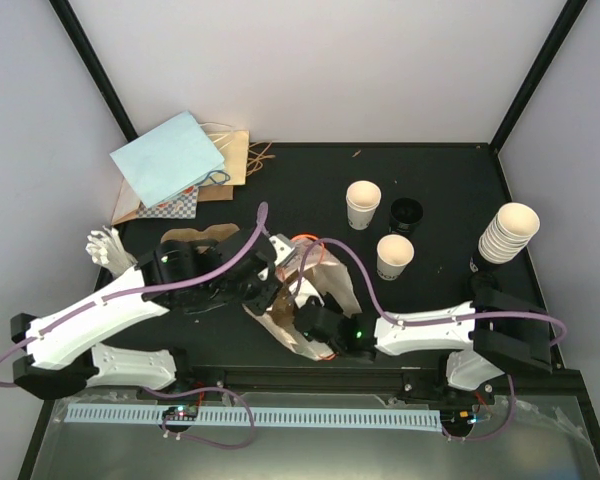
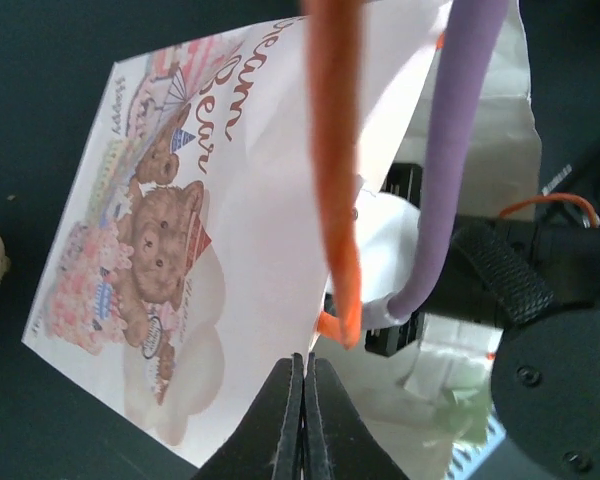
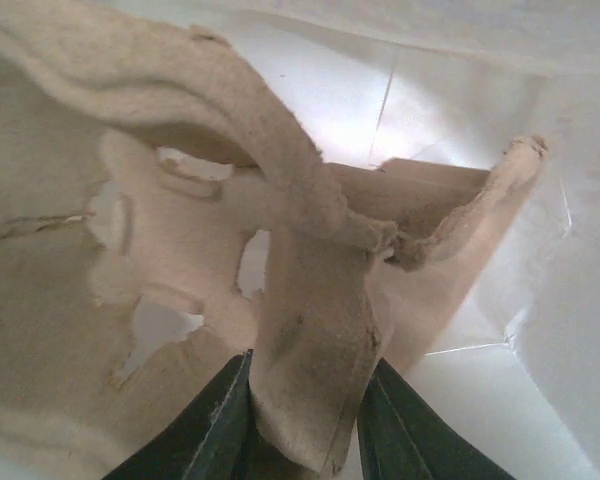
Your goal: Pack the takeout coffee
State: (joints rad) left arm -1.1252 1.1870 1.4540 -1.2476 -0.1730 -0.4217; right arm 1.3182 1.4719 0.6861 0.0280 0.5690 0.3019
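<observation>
The printed cream bag (image 1: 325, 290) stands open at the table's near middle. My left gripper (image 1: 272, 292) is shut on its upper edge; in the left wrist view the jaws (image 2: 305, 372) pinch the bag wall (image 2: 180, 250) beside an orange handle (image 2: 336, 200). My right gripper (image 1: 310, 322) reaches inside the bag, gripping a wall of the brown pulp tray (image 3: 180, 250); its fingers (image 3: 305, 420) clamp a tray rib. Two cream paper cups (image 1: 363, 204) (image 1: 395, 256) stand open-topped to the right of the bag. A black lid (image 1: 407, 212) lies between them.
A stack of cream cups (image 1: 508, 234) stands at the right edge. A light-blue bag (image 1: 165, 160) and a brown bag (image 1: 232, 155) lie at the back left. A white object (image 1: 105, 246) sits by the left arm. The bag's white inside (image 3: 540, 300) surrounds the tray.
</observation>
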